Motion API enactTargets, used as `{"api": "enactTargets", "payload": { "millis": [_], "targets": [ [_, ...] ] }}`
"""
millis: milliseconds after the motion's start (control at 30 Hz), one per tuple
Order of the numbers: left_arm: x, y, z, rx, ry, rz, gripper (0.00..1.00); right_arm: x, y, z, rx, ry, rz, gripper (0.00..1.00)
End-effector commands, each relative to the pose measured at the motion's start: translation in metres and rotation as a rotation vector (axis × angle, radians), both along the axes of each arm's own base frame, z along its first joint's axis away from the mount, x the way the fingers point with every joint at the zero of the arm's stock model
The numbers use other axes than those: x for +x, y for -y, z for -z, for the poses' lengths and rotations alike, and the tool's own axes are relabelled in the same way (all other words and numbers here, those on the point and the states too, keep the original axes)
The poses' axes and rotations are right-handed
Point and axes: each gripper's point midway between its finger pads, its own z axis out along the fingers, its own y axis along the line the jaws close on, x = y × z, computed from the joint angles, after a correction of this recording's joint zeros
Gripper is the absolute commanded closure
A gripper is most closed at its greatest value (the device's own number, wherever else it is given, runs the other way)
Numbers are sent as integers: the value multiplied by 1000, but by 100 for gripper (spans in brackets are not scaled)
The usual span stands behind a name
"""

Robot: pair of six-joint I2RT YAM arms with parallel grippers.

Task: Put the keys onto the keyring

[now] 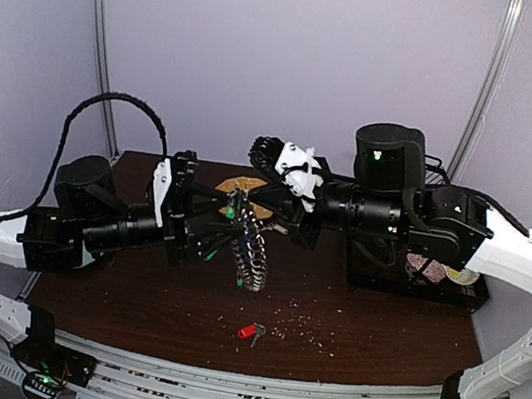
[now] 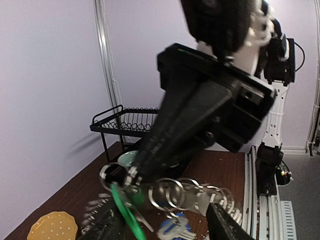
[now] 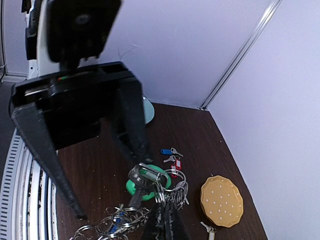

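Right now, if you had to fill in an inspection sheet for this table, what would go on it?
Surface: dark brown table, sprinkled with pale crumbs.
Job's things: keyring hanging between the two arms; one red-tagged key lying loose towards the near edge.
Clutter: yellow-orange round plate; black wire rack on the right side.
Grippers: right gripper shut on the keyring; left gripper open, with a finger on either side of the keyring.
Cables: black cable arching above the left arm.
Surroundings: plain pale walls; nothing else seen.
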Motion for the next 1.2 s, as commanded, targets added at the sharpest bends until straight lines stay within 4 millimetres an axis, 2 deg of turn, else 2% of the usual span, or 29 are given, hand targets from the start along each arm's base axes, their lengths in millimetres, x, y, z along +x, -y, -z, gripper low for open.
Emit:
{"api": "enactTargets", "payload": {
  "millis": [0,67,233,433,633,733,833,1000,1167],
  "targets": [
    [7,-5,-4,23,146,-168,42,9,-2,-32,118,-29,73,100],
    [15,-7,-6,19,158,-230,43,8,-3,-33,131,-44,67,100],
    [26,-15,-11,12,177,-310,57,4,-3,-34,142,-51,46,100],
    [33,-31,-12,-28,145,-387,56,4,-5,-33,136,-47,41,100],
    [23,-27,-28,-66,167,-324,49,2,-7,-30,127,-47,26,100],
    [-1,-21,-44,-111,208,-183,48,2,-9,-28,126,-52,23,100],
    [-12,-22,-52,-141,195,-122,46,3,-8,-28,129,-48,30,100],
    [3,-36,-55,-153,156,-211,46,2,-7,-29,132,-49,27,100],
    [26,-28,-45,-63,108,-312,54,2,-6,-31,142,-50,30,100]
  ]
}}
